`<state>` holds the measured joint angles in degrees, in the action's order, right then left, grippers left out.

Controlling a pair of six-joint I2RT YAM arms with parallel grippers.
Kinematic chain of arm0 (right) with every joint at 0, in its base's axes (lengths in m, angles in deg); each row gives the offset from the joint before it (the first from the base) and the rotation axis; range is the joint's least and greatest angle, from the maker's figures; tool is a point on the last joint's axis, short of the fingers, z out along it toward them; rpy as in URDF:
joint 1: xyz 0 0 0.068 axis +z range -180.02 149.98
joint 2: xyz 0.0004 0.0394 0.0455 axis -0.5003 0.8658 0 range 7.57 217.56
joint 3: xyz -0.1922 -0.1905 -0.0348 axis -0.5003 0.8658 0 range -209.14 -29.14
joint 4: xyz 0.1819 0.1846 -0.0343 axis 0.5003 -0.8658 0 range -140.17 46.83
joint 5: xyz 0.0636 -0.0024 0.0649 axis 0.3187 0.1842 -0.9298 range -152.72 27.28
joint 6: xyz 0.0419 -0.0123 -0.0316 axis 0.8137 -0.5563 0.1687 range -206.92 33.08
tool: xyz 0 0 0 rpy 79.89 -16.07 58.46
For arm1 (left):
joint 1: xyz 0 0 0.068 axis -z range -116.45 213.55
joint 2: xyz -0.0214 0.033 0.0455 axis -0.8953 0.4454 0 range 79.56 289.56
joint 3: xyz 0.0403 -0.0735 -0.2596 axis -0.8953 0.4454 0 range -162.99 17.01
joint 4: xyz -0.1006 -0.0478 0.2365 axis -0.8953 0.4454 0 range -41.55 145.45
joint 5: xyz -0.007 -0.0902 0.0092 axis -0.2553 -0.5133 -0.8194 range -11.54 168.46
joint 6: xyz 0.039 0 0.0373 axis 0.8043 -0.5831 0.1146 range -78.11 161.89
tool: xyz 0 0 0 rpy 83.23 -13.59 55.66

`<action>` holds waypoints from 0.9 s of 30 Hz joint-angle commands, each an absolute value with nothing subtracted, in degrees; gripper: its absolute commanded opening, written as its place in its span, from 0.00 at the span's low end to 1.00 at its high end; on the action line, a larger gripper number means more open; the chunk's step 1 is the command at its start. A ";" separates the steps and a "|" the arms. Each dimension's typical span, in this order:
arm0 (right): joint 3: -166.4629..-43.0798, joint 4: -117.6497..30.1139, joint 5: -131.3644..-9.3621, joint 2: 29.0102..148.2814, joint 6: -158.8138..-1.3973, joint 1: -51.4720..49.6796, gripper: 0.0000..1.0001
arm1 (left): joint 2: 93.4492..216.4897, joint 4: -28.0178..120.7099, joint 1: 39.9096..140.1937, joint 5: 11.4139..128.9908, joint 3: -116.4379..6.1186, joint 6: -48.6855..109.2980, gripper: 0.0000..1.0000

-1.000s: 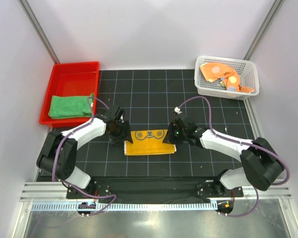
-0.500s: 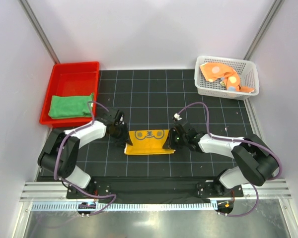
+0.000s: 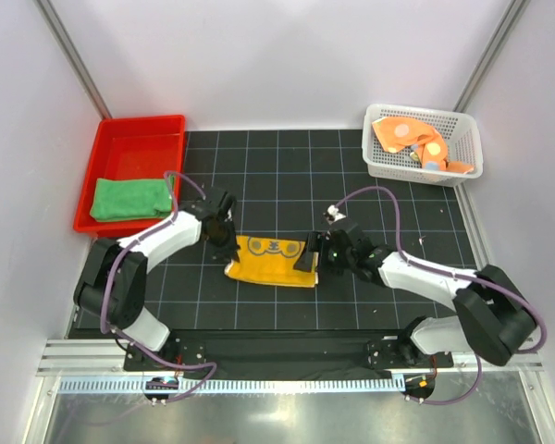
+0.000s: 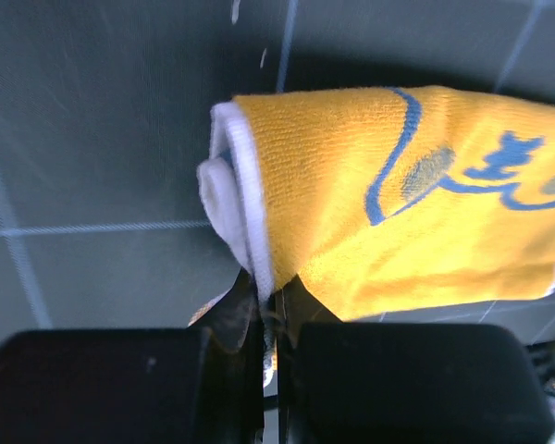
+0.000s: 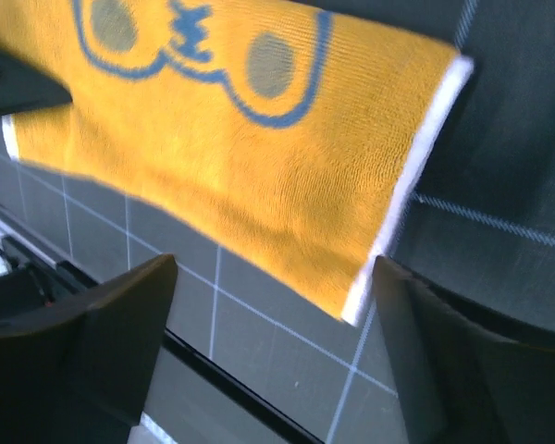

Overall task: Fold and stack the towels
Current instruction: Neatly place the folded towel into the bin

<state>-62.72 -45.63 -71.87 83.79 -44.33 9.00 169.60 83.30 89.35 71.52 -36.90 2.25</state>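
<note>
A yellow-orange towel [image 3: 270, 262] with blue-grey markings lies folded on the black mat between the arms. My left gripper [image 3: 228, 250] is shut on its white-hemmed left edge, and that pinch shows close up in the left wrist view [image 4: 268, 298] with the towel [image 4: 398, 203] spreading to the right. At the towel's right edge, my right gripper [image 3: 306, 258] is open and holds nothing. In the right wrist view its jaws [image 5: 277, 310] stand wide, with the towel's [image 5: 231, 148] corner between them. A green towel [image 3: 129, 199] lies folded in the red tray. The polka-dot orange towel [image 3: 412, 139] sits crumpled in the basket.
The red tray [image 3: 134, 139] stands at the back left beside the mat. The white mesh basket [image 3: 462, 139] is at the back right. White walls and slanted metal posts close in the cell. A metal rail runs along the near edge.
My left gripper has shut on the towel's left edge. My right gripper has opened and let go of the right edge. The towel has shifted slightly left and now lies skewed.
</note>
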 commanded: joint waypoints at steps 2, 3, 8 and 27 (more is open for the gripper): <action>-67.98 -50.98 -68.53 76.83 -45.70 9.35 1.00 | 169.91 94.40 89.30 82.67 -48.45 6.99 0.00; -69.29 -51.86 -68.18 76.04 -45.96 9.35 1.00 | 170.18 95.72 89.30 83.90 -52.12 7.52 0.00; -73.86 -56.35 -66.33 73.31 -47.02 9.35 1.00 | 175.95 105.83 89.04 93.04 -65.32 14.70 0.00; -81.35 -56.45 -67.47 81.48 -53.87 8.30 1.00 | 191.80 118.86 69.02 110.19 -95.14 28.70 0.00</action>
<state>-78.81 -58.55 -66.97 81.10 -51.74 8.61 191.35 118.56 72.44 107.04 -92.85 26.18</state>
